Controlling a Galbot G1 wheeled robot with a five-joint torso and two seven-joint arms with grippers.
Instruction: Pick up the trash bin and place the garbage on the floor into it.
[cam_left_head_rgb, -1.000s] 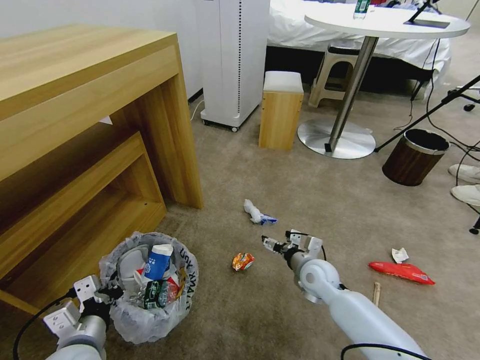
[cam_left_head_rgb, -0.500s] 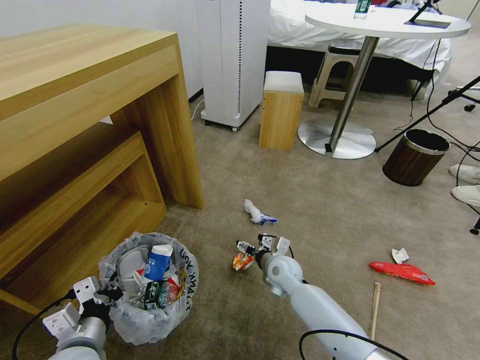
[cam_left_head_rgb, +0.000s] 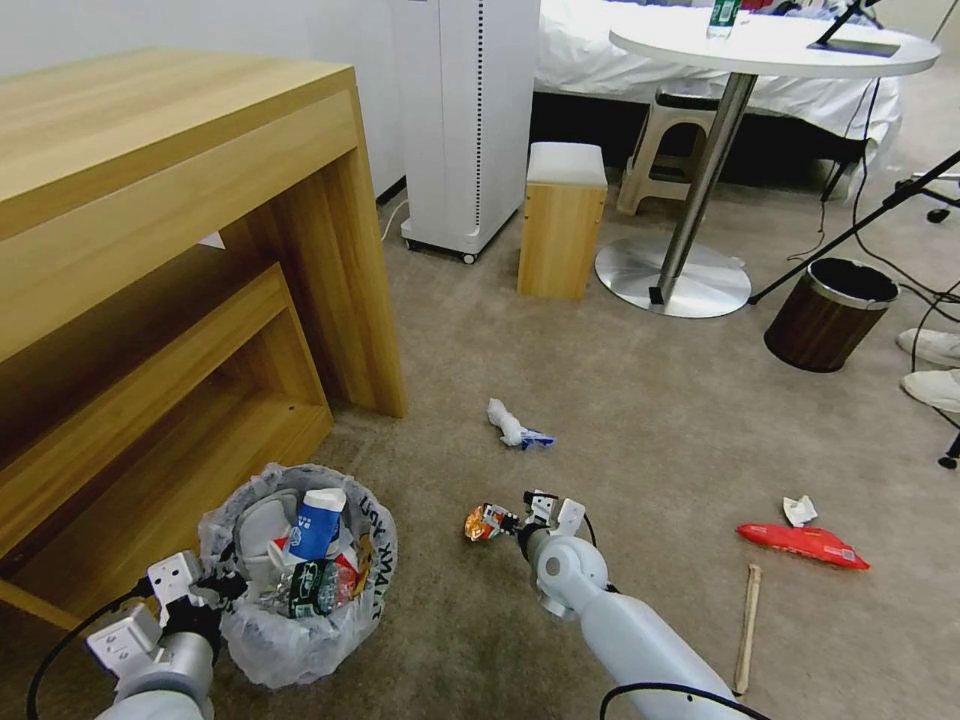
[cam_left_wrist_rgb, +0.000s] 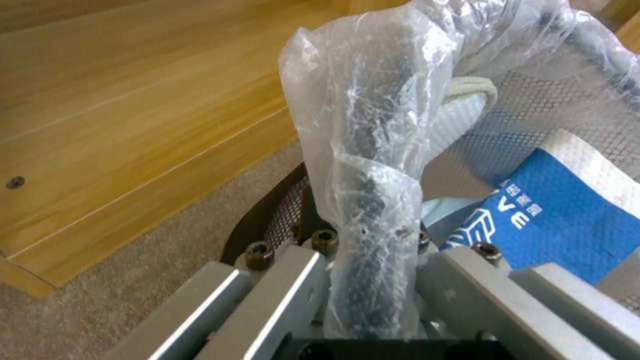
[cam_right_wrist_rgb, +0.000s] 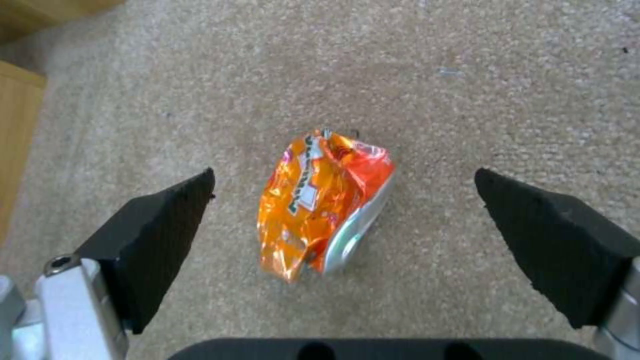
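The trash bin (cam_left_head_rgb: 300, 600), black with a crinkly clear liner, stands on the floor (cam_left_head_rgb: 620, 400) by the wooden desk and holds a blue-white cup (cam_left_wrist_rgb: 553, 220) and other litter. My left gripper (cam_left_wrist_rgb: 370, 260) is shut on the bin's bag-wrapped rim (cam_left_wrist_rgb: 367, 165). My right gripper (cam_left_head_rgb: 508, 520) is low over the carpet and open, its black pads (cam_right_wrist_rgb: 160, 235) on either side of a crumpled orange snack bag (cam_right_wrist_rgb: 320, 205), not touching it. More garbage lies around: a tissue wad (cam_left_head_rgb: 512, 425), a red snack bag (cam_left_head_rgb: 800, 545), a paper scrap (cam_left_head_rgb: 798, 510) and a wooden stick (cam_left_head_rgb: 745, 625).
A wooden desk (cam_left_head_rgb: 180, 230) with a low shelf stands to the left. Farther off are a white appliance (cam_left_head_rgb: 465, 120), a wooden stool (cam_left_head_rgb: 562, 220), a round table's base (cam_left_head_rgb: 672, 275) and a brown bin (cam_left_head_rgb: 828, 312). White slippers (cam_left_head_rgb: 935, 365) and cables lie at the right edge.
My right gripper has swung left and dropped toward the orange snack bag, and now straddles it. The left gripper and the bin have stayed put.
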